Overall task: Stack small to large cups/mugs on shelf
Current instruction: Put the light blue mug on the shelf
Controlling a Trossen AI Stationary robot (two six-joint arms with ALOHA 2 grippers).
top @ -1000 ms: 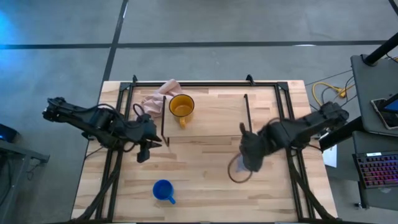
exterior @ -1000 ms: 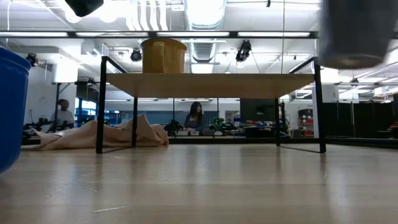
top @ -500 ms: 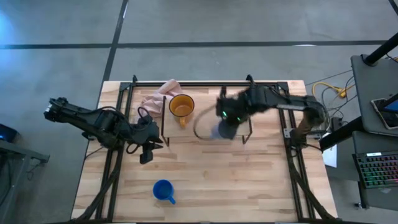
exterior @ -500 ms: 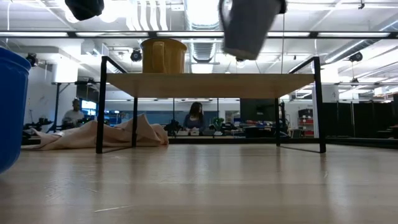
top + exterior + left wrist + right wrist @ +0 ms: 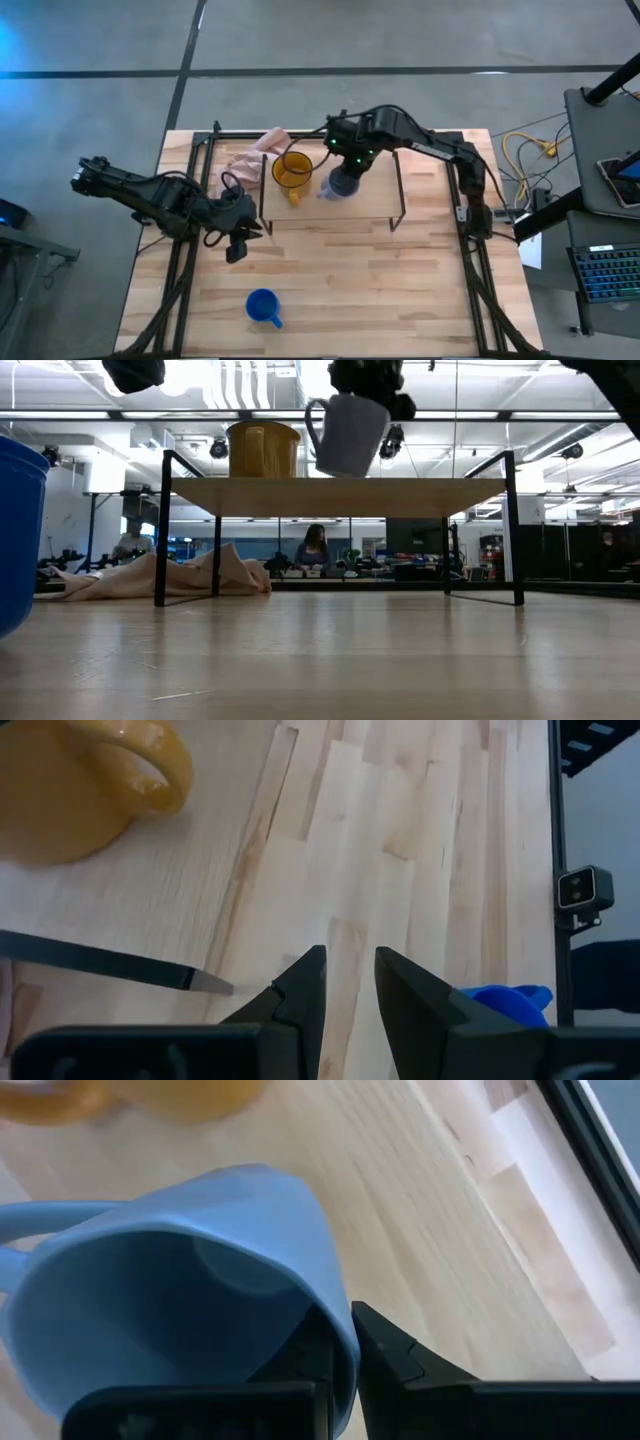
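Observation:
My right gripper (image 5: 350,160) is shut on the pale grey-blue mug (image 5: 343,184) just above the shelf's wood top (image 5: 375,200), right beside the yellow mug (image 5: 291,172). The yellow mug stands upright on its base on the shelf (image 5: 340,497). The bright blue mug (image 5: 262,306) stands on the table near the near edge. My left gripper (image 5: 235,245) hovers by the shelf's near-left leg, narrowly open and empty (image 5: 350,982). My right gripper holds the grey-blue mug by its rim wall (image 5: 345,1330), on the side away from the handle (image 5: 30,1215). One finger (image 5: 318,1350) is inside and one (image 5: 395,1352) outside. The fingers come from above, pointing down. The mug (image 5: 350,435) hangs tilted, clear of the shelf.
A pink cloth (image 5: 255,152) lies behind the shelf's far-left corner and shows under the shelf in the low view (image 5: 170,575). Black frame rails run along the table's left, right and far edges. Bare shelf top lies to the right of the held mug.
My right gripper has carried the grey-blue mug from over the table's near right part, toward the far edge and left, over the shelf. It has then come down beside the yellow mug. The mug has stayed held and clear, and now hangs tilted.

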